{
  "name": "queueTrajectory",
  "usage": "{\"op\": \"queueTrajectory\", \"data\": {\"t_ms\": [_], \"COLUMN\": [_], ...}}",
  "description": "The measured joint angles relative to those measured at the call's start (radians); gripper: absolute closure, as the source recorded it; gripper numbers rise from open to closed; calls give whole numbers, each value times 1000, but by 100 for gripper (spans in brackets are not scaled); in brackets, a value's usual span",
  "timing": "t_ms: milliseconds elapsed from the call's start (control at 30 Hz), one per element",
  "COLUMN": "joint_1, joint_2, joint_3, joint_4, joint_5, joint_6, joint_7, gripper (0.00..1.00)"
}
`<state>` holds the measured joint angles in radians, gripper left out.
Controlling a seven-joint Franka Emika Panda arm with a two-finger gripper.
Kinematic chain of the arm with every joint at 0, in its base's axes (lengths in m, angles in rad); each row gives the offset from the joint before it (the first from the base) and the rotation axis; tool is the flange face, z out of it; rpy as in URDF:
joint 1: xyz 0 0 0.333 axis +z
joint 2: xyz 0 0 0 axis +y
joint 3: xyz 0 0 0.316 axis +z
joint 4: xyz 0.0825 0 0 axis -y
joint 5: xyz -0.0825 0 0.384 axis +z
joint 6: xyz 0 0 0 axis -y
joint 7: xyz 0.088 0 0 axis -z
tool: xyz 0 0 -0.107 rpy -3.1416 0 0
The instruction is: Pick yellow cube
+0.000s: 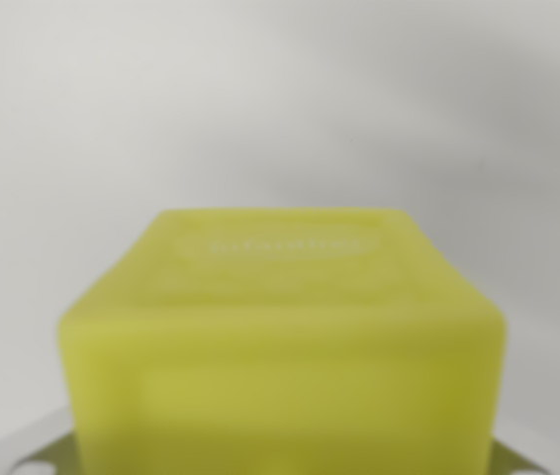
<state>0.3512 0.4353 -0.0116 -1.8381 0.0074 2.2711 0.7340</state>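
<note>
Yellow cube close under the wrist camera, blurred

Yellow-green and slightly translucent, the yellow cube [285,346] fills the lower middle of the wrist view against a plain pale grey surface [280,99]. At the wrist view's lower left a bit of pale metal [23,457] shows beside the block, in the centre a faint embossed strip crosses its far upper face, and at the lower right a second metal piece [517,460] peeks out. Whether these are the claw's fingers, and whether they are spread or pinching the block, I cannot tell. It looks like light, stiff moulded plastic with rounded edges, probably a little slick; the flat side faces seem the safest place to grip.
</note>
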Motion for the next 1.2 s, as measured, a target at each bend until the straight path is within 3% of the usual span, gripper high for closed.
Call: {"op": "queueTrajectory", "data": {"t_ms": [900, 1200], "joint_1": [0, 0], "joint_2": [-86, -91], "joint_3": [0, 0], "joint_4": [55, 60], "joint_5": [-2, -2], "joint_6": [-141, -150], "joint_7": [1, 1], "gripper": [100, 100]}}
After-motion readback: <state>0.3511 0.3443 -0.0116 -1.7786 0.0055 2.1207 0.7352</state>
